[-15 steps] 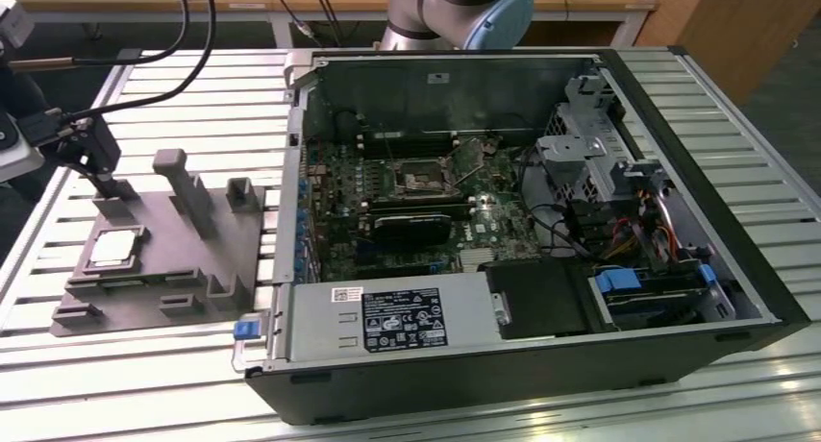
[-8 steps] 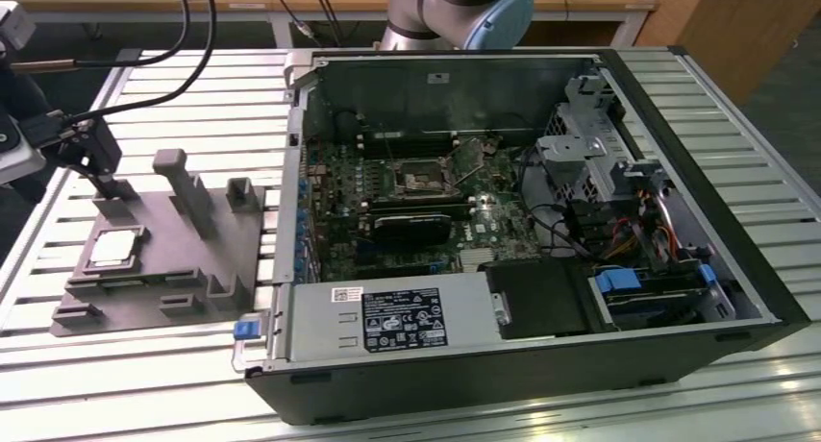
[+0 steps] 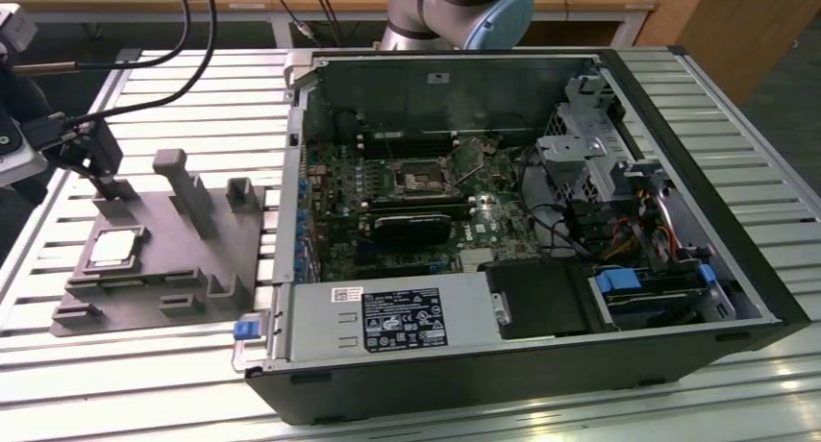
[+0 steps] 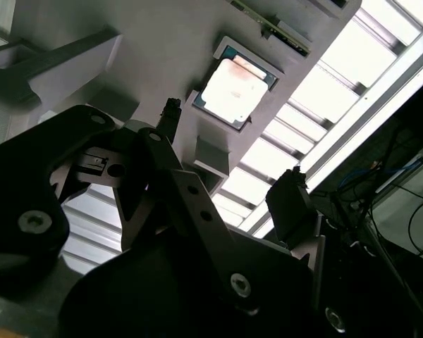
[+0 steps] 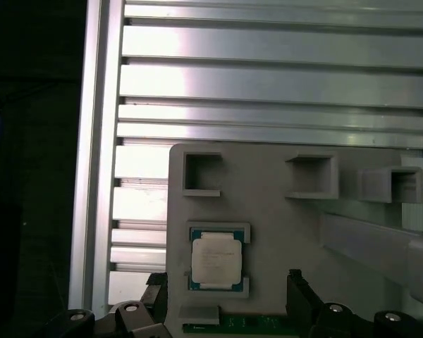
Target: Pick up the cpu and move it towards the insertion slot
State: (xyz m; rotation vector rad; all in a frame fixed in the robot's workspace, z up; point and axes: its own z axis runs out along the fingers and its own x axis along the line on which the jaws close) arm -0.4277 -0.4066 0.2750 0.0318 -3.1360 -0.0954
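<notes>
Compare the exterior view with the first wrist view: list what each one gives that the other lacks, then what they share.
Exterior view: the open computer case, the insertion slot inside it, and the arm behind. First wrist view: the open fingers flanking the cpu without touching it, and three empty square pockets. Shared: the cpu lying in the grey fixture on the slatted table.
</notes>
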